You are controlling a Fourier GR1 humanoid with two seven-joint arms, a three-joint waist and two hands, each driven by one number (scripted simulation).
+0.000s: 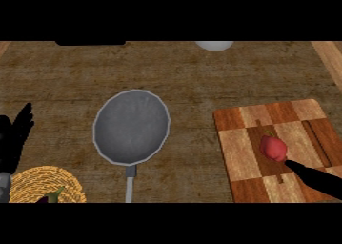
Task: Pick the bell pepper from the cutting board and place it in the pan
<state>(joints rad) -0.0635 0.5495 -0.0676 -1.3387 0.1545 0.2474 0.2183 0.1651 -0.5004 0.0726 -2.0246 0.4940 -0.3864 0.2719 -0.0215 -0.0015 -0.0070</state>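
Observation:
A red bell pepper (273,147) lies on the checkered wooden cutting board (245,125) at the right. The grey pan (131,127) sits at the middle of the counter, its handle pointing toward me. My right hand (321,182) comes in from the lower right over the board, one straight finger tip just below and right of the pepper, close to it; nothing is held. My left hand (9,138) rests open at the left edge, fingers up.
A woven yellow mat (45,185) with a dark item on it lies at the lower left. A white round object (215,45) and a dark object (90,43) sit at the far edge. Light wood trim runs along the counter's sides.

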